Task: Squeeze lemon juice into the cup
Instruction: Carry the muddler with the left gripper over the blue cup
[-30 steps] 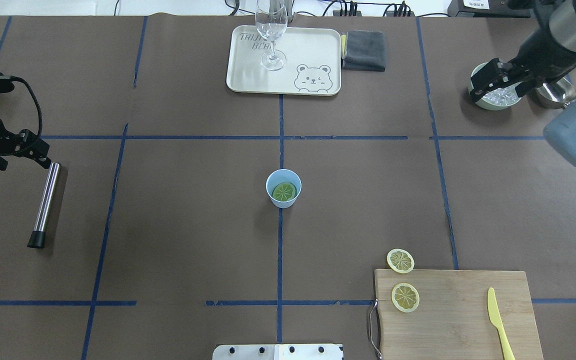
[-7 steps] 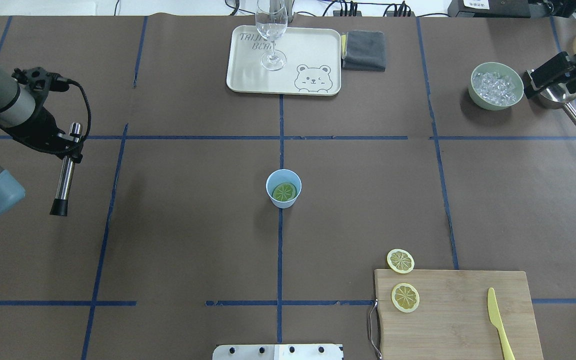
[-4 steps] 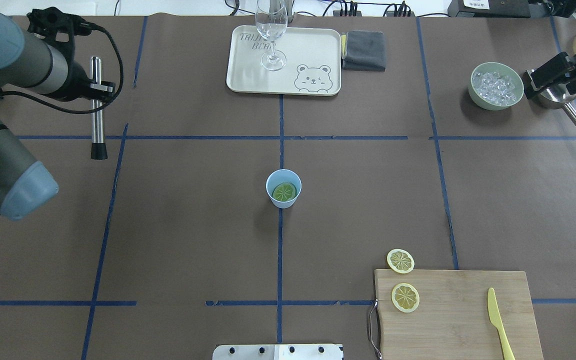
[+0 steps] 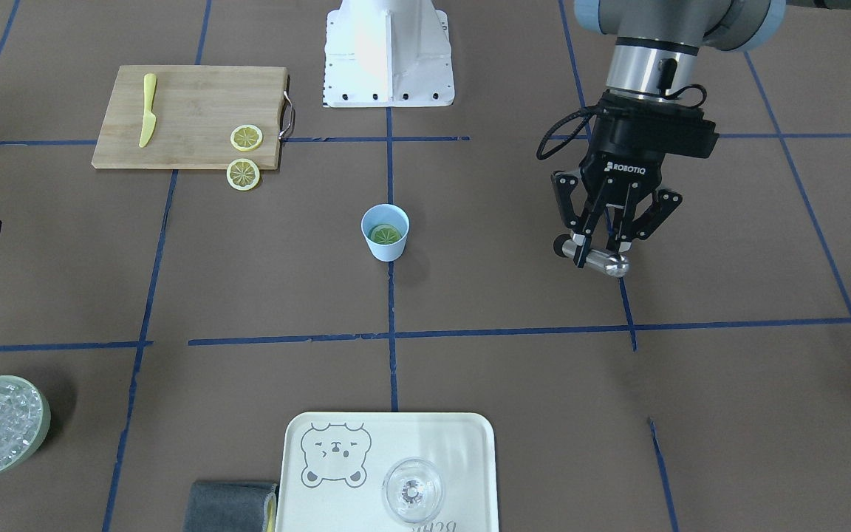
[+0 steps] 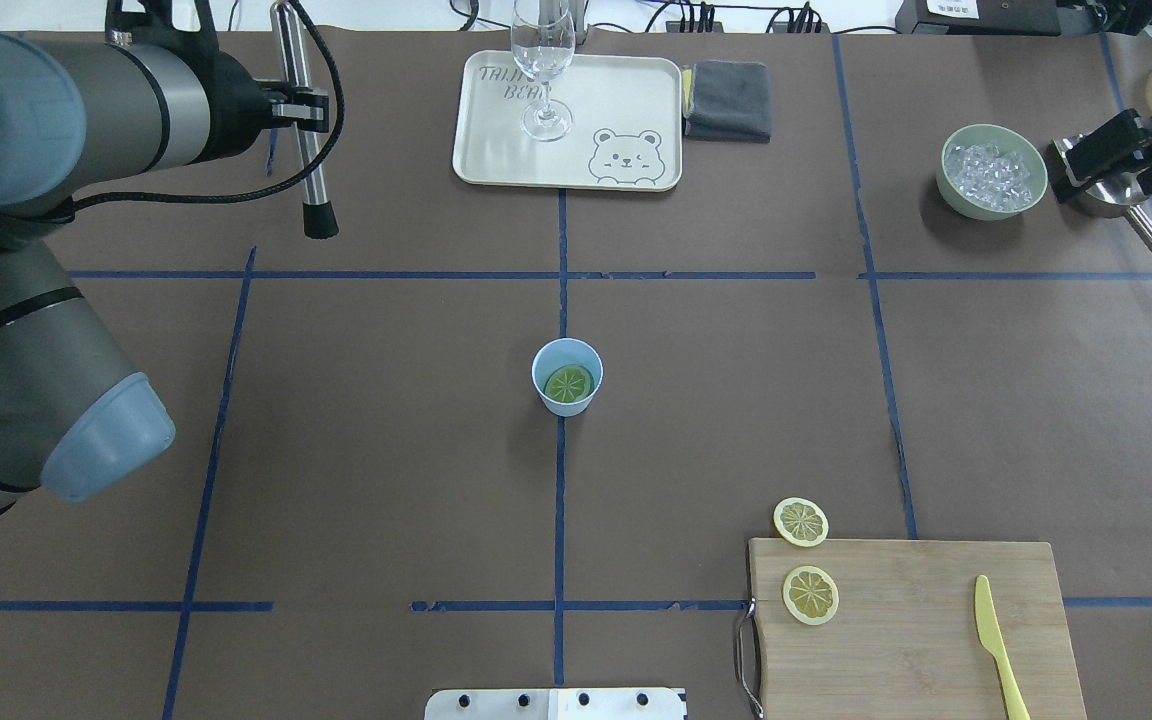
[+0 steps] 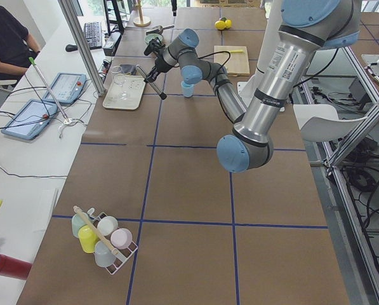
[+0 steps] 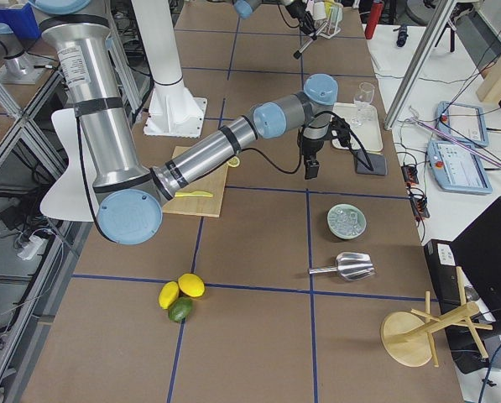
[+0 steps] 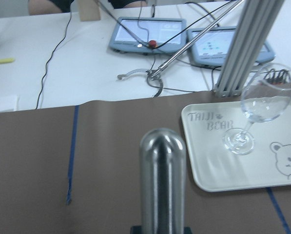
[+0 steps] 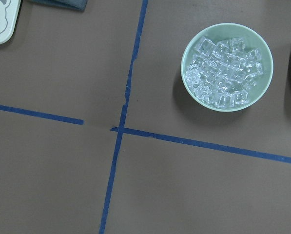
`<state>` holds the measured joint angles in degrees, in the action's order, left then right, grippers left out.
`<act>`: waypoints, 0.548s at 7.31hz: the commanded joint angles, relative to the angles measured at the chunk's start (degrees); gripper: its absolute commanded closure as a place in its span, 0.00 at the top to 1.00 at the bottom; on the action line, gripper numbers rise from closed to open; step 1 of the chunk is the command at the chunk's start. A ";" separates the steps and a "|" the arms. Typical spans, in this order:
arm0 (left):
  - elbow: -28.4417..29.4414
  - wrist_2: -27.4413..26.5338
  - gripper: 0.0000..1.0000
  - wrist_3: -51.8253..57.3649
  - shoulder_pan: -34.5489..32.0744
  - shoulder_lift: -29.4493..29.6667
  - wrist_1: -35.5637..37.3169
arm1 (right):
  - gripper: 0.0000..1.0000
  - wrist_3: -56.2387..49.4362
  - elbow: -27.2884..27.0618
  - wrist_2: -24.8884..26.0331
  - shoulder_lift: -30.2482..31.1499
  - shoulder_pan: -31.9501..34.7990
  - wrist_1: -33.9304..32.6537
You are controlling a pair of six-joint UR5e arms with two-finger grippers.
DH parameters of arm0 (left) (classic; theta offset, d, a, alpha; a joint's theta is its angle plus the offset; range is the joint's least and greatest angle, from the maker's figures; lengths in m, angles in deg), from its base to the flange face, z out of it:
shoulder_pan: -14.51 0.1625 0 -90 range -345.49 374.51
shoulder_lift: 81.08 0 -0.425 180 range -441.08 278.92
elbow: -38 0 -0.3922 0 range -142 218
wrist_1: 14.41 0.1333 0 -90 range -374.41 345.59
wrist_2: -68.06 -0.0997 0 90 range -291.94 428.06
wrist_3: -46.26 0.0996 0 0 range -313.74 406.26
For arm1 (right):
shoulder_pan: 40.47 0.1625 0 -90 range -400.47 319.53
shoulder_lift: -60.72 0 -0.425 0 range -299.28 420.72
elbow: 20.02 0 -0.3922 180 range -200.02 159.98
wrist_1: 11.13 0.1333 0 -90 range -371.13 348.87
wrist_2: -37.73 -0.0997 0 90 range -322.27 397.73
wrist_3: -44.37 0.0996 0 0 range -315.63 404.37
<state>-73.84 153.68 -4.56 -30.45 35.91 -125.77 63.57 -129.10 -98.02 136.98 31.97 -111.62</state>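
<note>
The light-blue cup (image 5: 568,407) stands at the table's middle with one lemon slice (image 5: 569,384) lying inside it; both also show in the front view, cup (image 4: 386,252) and slice (image 4: 385,235). Two more lemon slices lie near right, one on the cutting board (image 5: 810,595) and one just off its far edge (image 5: 801,521). My left gripper (image 5: 298,100) is shut on a steel rod with a black tip (image 5: 313,180), held in the air far left of the cup (image 4: 603,251). My right gripper (image 5: 1121,160) looks open and empty at the far right, beside the ice bowl.
A tray (image 5: 626,100) with a wine glass (image 5: 542,60) and a grey cloth (image 5: 728,100) lie at the far edge. A green bowl of ice (image 5: 994,170) and a steel scoop (image 5: 1136,225) are far right. A yellow knife (image 5: 996,645) lies on the wooden board (image 5: 916,640).
My left arm picked the rod up off the table and carried it away from me and toward the middle. My right gripper drew back from the ice bowl to the right.
</note>
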 commanded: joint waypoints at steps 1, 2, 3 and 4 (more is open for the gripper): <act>-0.04 -18.35 0.00 0.54 6.42 0.17 -7.18 | 1.00 -0.74 -0.17 -0.13 3.09 2.52 0.38; -0.48 -28.21 0.00 0.36 11.95 1.13 -8.60 | 1.00 -0.83 -0.35 0.04 3.72 3.58 0.38; -0.39 -29.44 0.00 0.10 14.79 2.01 -8.96 | 1.00 -0.92 -0.35 0.30 4.86 4.20 0.38; 0.57 -30.32 0.00 -0.68 17.25 2.97 -13.83 | 1.00 -0.92 -0.26 0.39 5.22 4.64 0.38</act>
<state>-73.97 126.28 -4.53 -16.96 37.72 -135.40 62.73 -129.39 -97.80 141.37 35.84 -111.25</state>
